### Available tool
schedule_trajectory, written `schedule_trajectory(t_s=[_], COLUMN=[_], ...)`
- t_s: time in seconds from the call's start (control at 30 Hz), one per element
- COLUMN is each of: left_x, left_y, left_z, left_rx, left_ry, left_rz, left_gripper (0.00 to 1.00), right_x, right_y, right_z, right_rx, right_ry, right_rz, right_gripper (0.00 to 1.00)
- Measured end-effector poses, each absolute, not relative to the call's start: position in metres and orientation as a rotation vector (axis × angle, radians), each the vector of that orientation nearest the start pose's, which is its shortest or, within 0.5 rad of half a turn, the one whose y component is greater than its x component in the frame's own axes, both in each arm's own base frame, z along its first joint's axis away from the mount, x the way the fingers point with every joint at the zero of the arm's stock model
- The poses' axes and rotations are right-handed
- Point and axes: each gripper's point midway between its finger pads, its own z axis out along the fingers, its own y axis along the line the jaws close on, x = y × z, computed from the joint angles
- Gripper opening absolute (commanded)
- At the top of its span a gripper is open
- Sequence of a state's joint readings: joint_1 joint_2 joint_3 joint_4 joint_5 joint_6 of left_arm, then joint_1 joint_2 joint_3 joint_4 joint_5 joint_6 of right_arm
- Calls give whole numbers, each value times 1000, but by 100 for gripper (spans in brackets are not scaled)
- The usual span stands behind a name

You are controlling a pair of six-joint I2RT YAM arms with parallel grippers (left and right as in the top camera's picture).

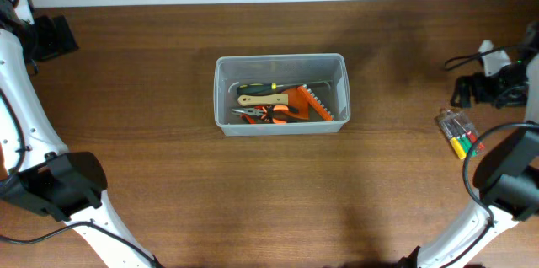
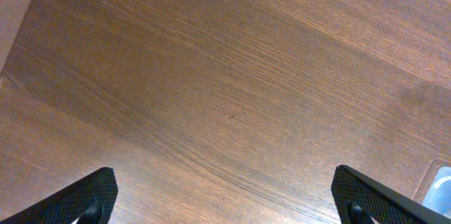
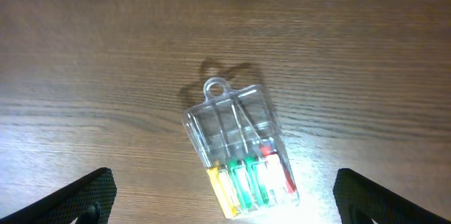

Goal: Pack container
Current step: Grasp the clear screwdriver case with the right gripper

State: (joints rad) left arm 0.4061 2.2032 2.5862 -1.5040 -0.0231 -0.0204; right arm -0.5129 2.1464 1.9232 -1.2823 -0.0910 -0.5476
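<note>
The container [image 1: 221,91], a translucent whitish bin, stands at the table's middle. It holds orange-handled pliers [image 1: 268,115], a yellow-and-black screwdriver [image 1: 261,88] and an orange toothed scraper [image 1: 313,102]. One corner of the container shows in the left wrist view [image 2: 441,185]. A small clear case of coloured screwdrivers [image 1: 458,134] lies on the table at the right. In the right wrist view the case [image 3: 243,146] lies below and between the fingers of my open right gripper [image 3: 224,176]; nothing is gripped. My left gripper [image 2: 224,176] is open and empty over bare wood at the far left [image 1: 55,36].
The right gripper [image 1: 484,89] sits near the right table edge with black cables beside it. Both arms reach in from the front edge. A pale wall runs along the far edge.
</note>
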Motion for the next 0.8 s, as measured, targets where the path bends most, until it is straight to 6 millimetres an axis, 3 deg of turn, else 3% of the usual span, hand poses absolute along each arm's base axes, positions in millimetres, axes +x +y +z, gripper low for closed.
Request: schedule_trajectory(t_s=[0.37,0.8], left_x=[447,447], left_y=[196,196], left_z=[252,252], left_rx=[-578,-578], left_ry=[2638,2638], left_rz=[149,149], left_gripper=[99,99], right_x=[366,359], right_y=[-204,-209], right_z=[19,0], right_rx=[-133,-124], right_ry=[3254,3313], right_rz=[87,57], right_gripper=[99,100])
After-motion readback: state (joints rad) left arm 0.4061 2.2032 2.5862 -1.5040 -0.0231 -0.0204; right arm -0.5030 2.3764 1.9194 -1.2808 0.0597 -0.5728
